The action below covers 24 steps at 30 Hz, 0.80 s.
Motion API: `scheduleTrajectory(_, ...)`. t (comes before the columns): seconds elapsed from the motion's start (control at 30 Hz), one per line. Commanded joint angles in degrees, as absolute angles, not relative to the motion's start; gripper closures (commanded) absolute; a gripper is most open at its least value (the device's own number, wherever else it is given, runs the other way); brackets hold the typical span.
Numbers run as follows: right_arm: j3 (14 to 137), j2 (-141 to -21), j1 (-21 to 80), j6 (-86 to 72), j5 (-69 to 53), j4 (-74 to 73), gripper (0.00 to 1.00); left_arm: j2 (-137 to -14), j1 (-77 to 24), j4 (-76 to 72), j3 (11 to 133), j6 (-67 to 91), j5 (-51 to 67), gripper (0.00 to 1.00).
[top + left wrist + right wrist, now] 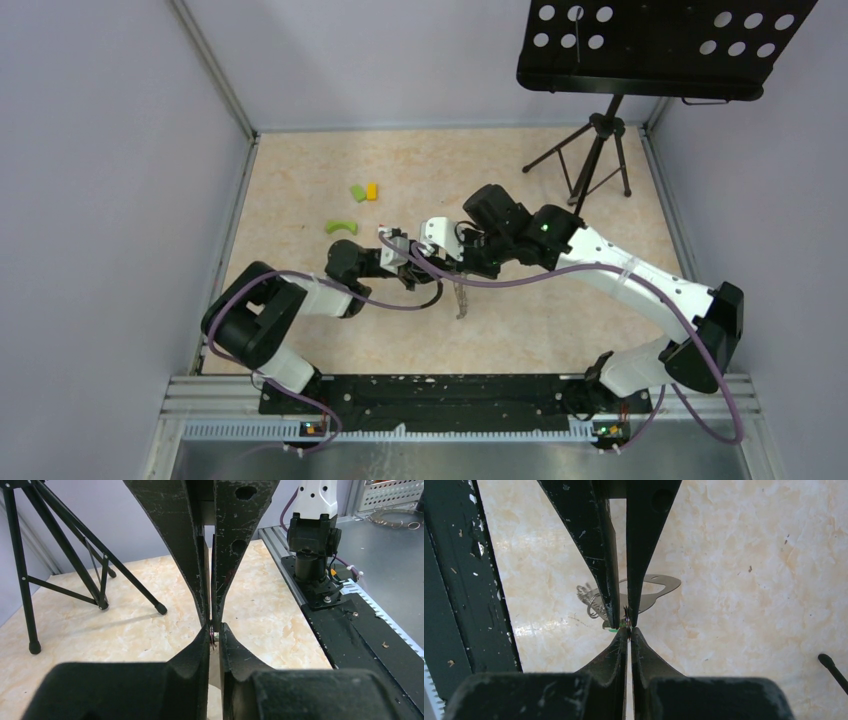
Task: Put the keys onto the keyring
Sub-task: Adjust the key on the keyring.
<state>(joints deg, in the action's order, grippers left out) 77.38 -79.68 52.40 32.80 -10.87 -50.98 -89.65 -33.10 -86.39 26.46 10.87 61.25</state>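
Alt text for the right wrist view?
Right gripper, shut, meets the left gripper tip to tip over the pale table, a thin metal piece between them. Silver keys with a green tag show just behind the tips.

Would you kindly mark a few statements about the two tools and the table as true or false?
1. The left tool and the right tool meet tip to tip. True.
2. The right tool is wide open. False: it is shut.
3. The green pieces and the yellow piece lie under the tools. False: they lie apart from them, farther back on the left.
4. The music stand stands upright on its tripod. True.
5. A green tag shows beside the right tool's tips. True.
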Motion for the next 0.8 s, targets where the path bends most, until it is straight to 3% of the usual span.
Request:
scheduleTrajectory(0.0, 79.28, -79.58, 53.13, 32.01, -12.06, -49.00, 1.00, -90.57, -33.45, -90.05, 27.33, 12.08, 62.12, 0.87)
scheduleTrajectory(0.43, 79.02, -79.36, 53.16, 31.81, -12.15, -48.78, 1.00, -91.23, -33.58, -91.41, 27.87, 13.57, 62.40, 0.92)
scheduleTrajectory(0.57, 78.63, -79.29, 53.09, 31.83, -12.17, -48.78, 1.00, -91.15, -33.57, -92.10, 27.77, 13.89, 62.18, 0.84)
scheduleTrajectory(0.77, 78.49, -79.06, 53.12, 31.74, -12.14, -48.79, 1.00, -91.05, -33.57, -92.43, 27.68, 14.06, 62.22, 0.80)
